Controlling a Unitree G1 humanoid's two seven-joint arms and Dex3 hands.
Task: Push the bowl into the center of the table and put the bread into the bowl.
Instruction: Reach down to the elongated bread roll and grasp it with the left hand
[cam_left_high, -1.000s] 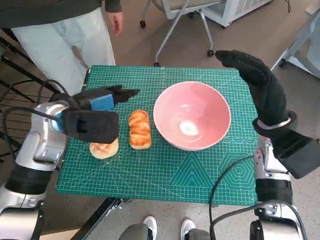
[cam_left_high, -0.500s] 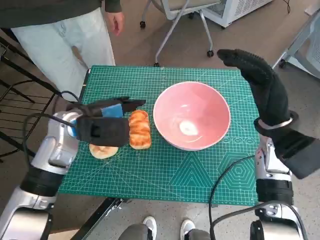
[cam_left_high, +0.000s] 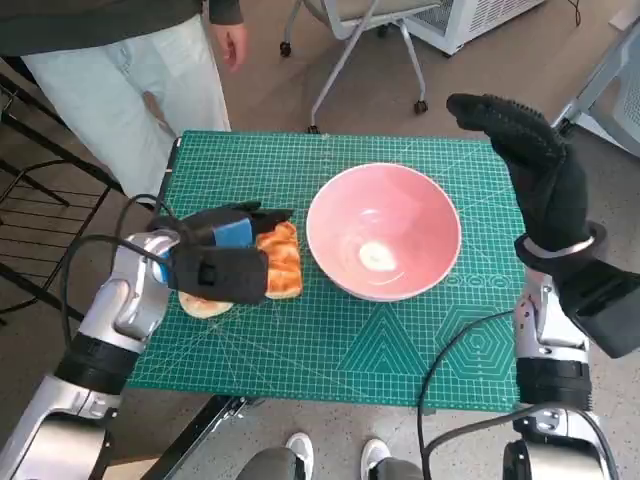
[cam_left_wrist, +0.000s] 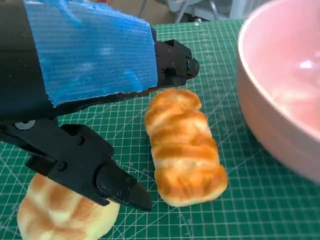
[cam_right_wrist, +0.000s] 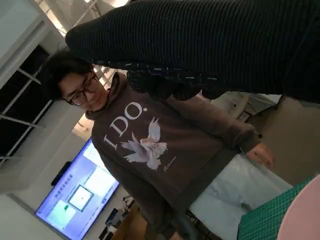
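The left hand (cam_left_high: 222, 262) has its fingers (cam_left_wrist: 117, 184) spread wide just beside the long bread (cam_left_high: 281, 259), on its left, not touching it. A round bun (cam_left_high: 205, 303) lies just beside the bread, at about 8 o'clock from it. The pink bowl (cam_left_high: 384, 231) sits at 3 o'clock from the bread, near the middle of the green desk (cam_left_high: 330, 160). The right hand (cam_left_high: 530, 165) is up in the air at 2 o'clock from the bowl, flat and holding nothing. A person (cam_right_wrist: 165, 150) stands near the desk.

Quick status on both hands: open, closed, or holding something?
Left hand: open, fingers spread beside the long bread, holding nothing.
Right hand: open, raised beside the bowl, holding nothing.
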